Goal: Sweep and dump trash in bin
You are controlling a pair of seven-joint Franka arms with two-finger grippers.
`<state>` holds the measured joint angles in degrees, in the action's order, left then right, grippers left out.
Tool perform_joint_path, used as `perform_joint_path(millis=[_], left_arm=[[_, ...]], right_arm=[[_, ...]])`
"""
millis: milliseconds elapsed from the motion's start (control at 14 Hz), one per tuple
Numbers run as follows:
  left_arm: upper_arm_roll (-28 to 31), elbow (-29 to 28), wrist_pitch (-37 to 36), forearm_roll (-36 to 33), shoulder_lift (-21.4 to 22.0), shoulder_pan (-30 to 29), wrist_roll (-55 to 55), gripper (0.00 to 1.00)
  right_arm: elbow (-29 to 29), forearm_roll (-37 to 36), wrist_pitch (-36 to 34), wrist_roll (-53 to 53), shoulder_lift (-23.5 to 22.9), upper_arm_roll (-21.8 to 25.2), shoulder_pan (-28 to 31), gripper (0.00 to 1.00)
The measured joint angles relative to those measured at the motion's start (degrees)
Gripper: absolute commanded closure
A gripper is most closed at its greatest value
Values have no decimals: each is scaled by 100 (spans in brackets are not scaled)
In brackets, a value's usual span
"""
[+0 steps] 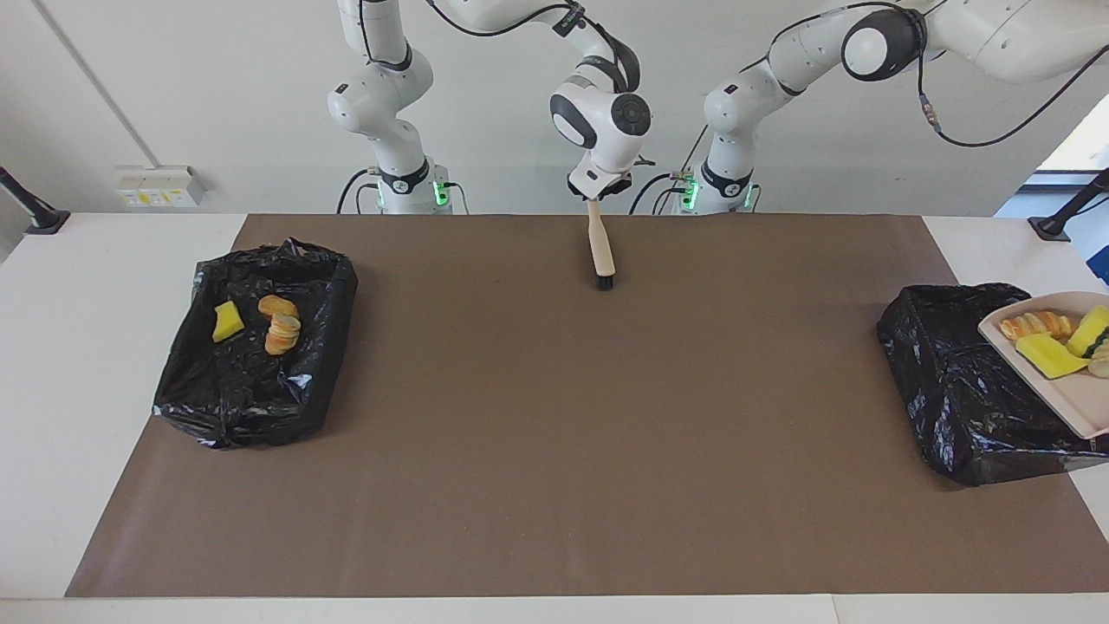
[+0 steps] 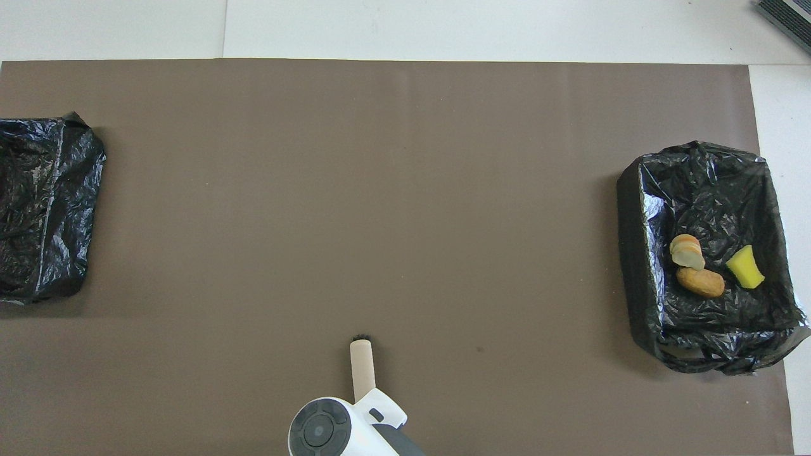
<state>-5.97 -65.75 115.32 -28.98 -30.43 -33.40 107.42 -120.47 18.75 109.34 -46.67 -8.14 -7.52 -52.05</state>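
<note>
Reading the facing view like a clock, the pink-beige dustpan [image 1: 1073,406] is sitting at 3 o'clock, right at the edge of the view. It is tilting in the air over the black bin [image 1: 962,390] at the left arm's end of the table. Some of the trash [image 1: 1050,355] is lying on the dustpan: yellow spongy bits and bready orange bits. The dustpan's handle and the left gripper are off the edge of the view. The left gripper is pressed together, but I cannot see what it is pinching. At 9 o'clock, a second black bin [image 1: 251,394] is sitting on the brown mat [image 1: 554,451] at the right arm's end. One yellow chunk [image 1: 228,322] and two bready chunks [image 1: 282,328] are lying inside it. At 12 o'clock, close to the robots, the right gripper [image 1: 596,192] is hanging over the mat. The top of a small brush [image 1: 600,247] is sitting in the gripper. The brush is pointing down, with its dark bristles at the mat. I cannot tell if the right gripper is pinching the brush or letting it go. In the overhead view the brush is showing at 6 o'clock.
</note>
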Motion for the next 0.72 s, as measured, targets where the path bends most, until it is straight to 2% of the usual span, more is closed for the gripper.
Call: perform_joint_path(millis=[716], left_arm=[[-62, -225, 765, -2017, -14, 171, 75, 100]], right_arm=[[270, -346, -365, 0, 25, 54, 263, 0]])
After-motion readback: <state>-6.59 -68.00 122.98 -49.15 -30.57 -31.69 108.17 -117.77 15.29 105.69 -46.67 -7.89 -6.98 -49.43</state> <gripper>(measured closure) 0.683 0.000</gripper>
